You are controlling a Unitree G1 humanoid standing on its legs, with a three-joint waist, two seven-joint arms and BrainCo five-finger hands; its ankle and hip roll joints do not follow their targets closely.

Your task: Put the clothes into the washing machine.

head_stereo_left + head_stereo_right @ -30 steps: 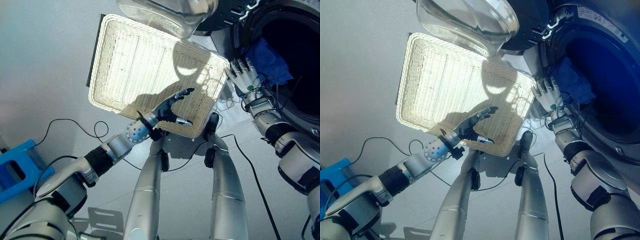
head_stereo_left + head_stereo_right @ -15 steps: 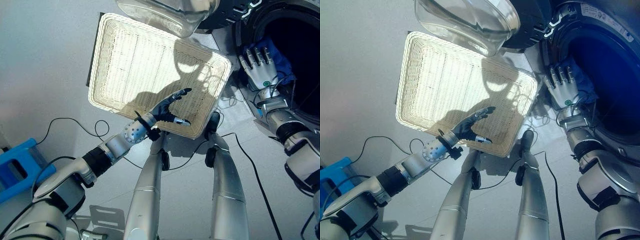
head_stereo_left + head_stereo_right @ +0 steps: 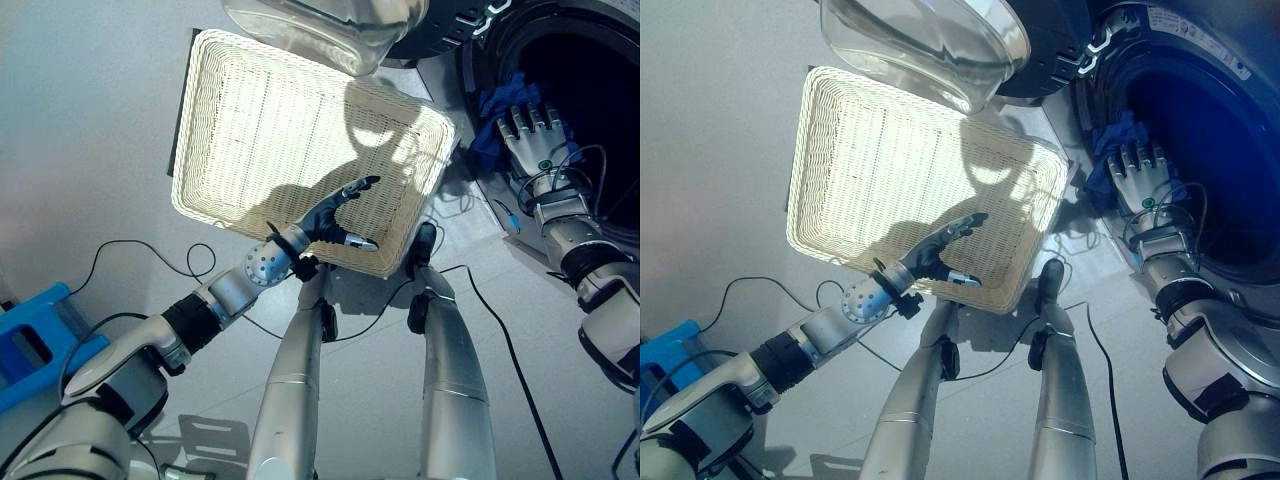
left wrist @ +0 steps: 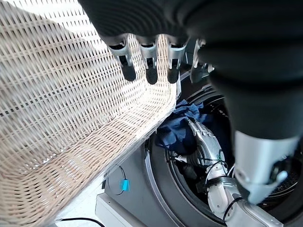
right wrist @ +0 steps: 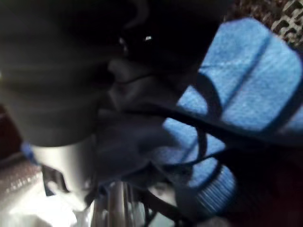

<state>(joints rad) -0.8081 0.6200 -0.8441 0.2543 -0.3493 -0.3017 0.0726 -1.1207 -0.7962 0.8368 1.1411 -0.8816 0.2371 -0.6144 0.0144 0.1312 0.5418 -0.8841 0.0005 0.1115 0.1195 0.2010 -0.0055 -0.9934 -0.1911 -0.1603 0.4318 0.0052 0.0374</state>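
The blue cloth (image 3: 1108, 150) is pressed at the drum (image 3: 1230, 170) mouth by the flat, unclenched right hand (image 3: 1143, 172); next, it should be grasped. The left hand (image 3: 335, 215) is held loose over the basket (image 3: 250, 120).

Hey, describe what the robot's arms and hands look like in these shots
Both arms are silver-grey tubes with black joint bands. The left hand and right hand have silver fingers with dark tips under dark ribbed covers. The right hand's back carries a small green dot, with thin black cables at its wrist.
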